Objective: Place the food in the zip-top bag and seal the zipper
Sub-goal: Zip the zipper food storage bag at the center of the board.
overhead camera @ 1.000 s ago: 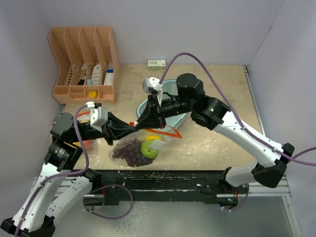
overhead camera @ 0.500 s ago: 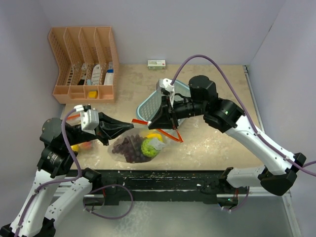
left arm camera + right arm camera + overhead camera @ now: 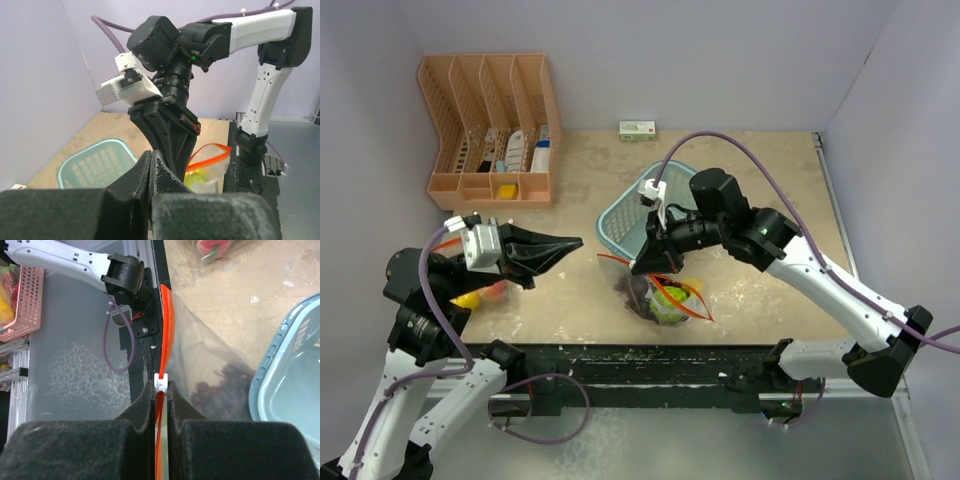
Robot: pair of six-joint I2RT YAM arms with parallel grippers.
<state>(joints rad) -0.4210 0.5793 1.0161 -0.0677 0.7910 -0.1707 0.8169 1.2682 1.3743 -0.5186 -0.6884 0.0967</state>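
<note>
- the right gripper is pinched nearly closed on the zipper. a small white slider sits right between its fingertips, so i'd say it holds there in order to run the slider along the strip.
- the bag hangs just below those fingers, held up by its mouth. my guess is that keeps the strip taut and lets the weight settle to the bottom.
- inside it, low down, i can see dark grapes and a yellow-green fruit pressed together.
- from the left wrist view the orange strip beyond the gripper bows open in a loop, so i judge the seal is only partly made.
- just behind the right gripper stands the light blue basket, close to the bag. i can't tell if they touch.
- the left gripper floats well off to the left of the bag, pointing at it. its fingers are pressed together with nothing between them, so the bag has no hold at its far end, and the strip may buckle when the slider is pulled.
- under the left arm, far from both grippers, a yellow fruit and something reddish lie on the table. it looks like that food is in another clear bag.
- further back are an orange rack and a small box, out of the way.
</note>
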